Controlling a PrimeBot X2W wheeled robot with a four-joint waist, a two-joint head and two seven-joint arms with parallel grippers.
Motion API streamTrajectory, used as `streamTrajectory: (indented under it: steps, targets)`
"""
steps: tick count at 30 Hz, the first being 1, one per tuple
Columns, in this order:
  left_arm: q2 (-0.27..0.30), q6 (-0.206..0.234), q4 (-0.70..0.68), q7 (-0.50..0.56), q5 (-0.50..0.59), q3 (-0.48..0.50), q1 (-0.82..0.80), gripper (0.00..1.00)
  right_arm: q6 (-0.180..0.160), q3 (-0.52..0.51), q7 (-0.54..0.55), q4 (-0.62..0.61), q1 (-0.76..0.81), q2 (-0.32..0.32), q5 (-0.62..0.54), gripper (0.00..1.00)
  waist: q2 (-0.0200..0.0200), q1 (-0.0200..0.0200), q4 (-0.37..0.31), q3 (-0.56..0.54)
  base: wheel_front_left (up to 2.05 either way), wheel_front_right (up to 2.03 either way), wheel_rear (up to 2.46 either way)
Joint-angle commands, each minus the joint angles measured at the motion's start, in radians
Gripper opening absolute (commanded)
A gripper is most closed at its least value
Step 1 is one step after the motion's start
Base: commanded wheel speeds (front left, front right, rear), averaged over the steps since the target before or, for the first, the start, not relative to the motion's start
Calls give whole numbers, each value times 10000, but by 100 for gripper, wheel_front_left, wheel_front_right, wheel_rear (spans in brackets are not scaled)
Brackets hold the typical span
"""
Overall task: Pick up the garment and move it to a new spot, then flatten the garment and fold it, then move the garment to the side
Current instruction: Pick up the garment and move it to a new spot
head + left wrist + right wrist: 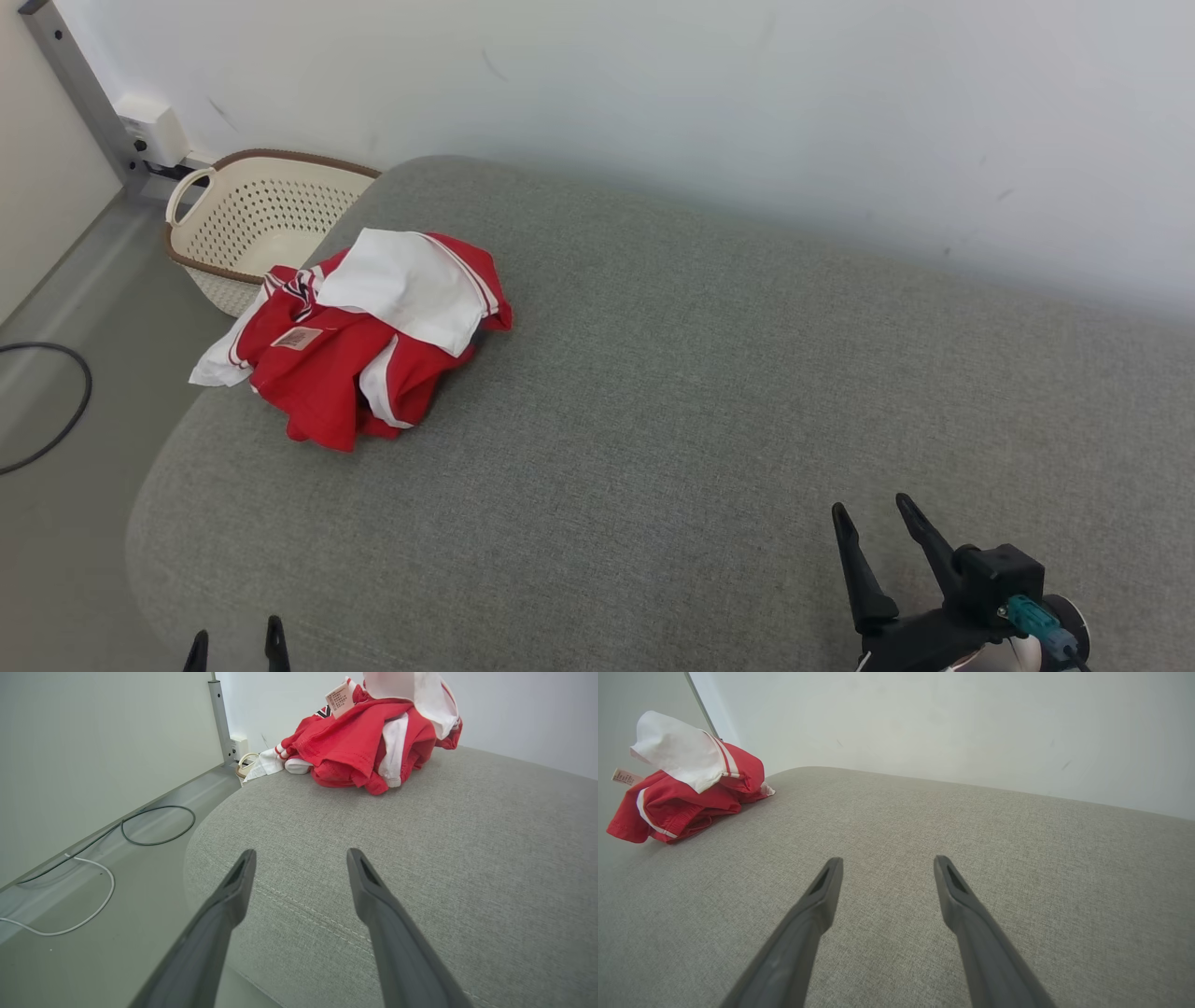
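A red and white garment (364, 336) lies crumpled in a heap near the far left corner of the grey cushion (709, 392), one white sleeve hanging over the edge. The left wrist view has the garment (364, 742) ahead at the top, a label showing. In the right wrist view the garment (686, 788) sits at the far left. My left gripper (236, 639) is open at the bottom edge, well short of the heap; its fingers (233, 891) spread over the cushion's near left rim. My right gripper (873, 511) is open and empty over the cushion at the lower right, fingers (822, 891) apart.
A cream perforated basket (252, 219) with a brown rim stands on the floor behind the cushion's left corner. A dark cable (56, 411) loops on the floor at left, a white cable (88, 905) beside it. A pale wall (747, 103) runs behind the cushion.
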Motion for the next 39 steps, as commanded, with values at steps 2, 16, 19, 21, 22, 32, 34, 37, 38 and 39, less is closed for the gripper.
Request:
streamTrajectory:
  steps: [2, 16, 19, 21, 22, 32, 34, 37, 38, 39]
  targets:
    - [-7, -7, 46, -41, -79, 110, 105, 100, 7, 62, -12, -21, -36, -39, -62, 100, 0, 0, -17, 14, 0, 0, 0]
    - [29, -638, 289, -41, -12, 223, -684, 100, 7, 132, -10, -79, -154, -332, 38, 100, 0, 0, -719, 532, 0, 0, 0]
    - [158, -847, 366, -41, 117, 331, -1094, 100, 7, 139, -10, -158, -315, -383, 33, 100, 0, 0, -849, 721, 0, 0, 0]
    - [289, -996, 471, -41, 167, 394, -1428, 100, 8, 111, -10, -197, -353, -425, 44, 100, 0, 0, -905, 847, 0, 0, 0]
    - [378, -1064, 527, -41, 226, 419, -1616, 100, 8, 94, -12, -226, -353, -441, 56, 100, 0, 0, -931, 927, 0, 0, 0]
    - [1202, -1500, 1367, -41, 503, 341, -3425, 100, 8, 16, -11, -445, -629, -652, 67, 100, 0, 0, -1169, 1550, 0, 0, 0]
    - [1432, -1618, 1679, -41, 459, 253, -3903, 100, 8, 6, -11, -503, -755, -732, 73, 100, 0, 0, -1222, 1691, 0, 0, 0]
    - [1794, -1789, 2162, -41, 408, 80, -4704, 100, 8, 30, -11, -538, -829, -831, 104, 100, 0, 0, -1317, 1893, 0, 0, 0]
    - [1924, -1847, 2329, -41, 367, -14, -4989, 100, 8, 27, -10, -532, -864, -867, 118, 100, 0, 0, -1347, 1946, 0, 0, 0]
    - [2056, -1897, 2543, -41, 332, -115, -5275, 100, 8, 34, -11, -542, -910, -897, 132, 100, 0, 0, -1387, 2013, 0, 0, 0]
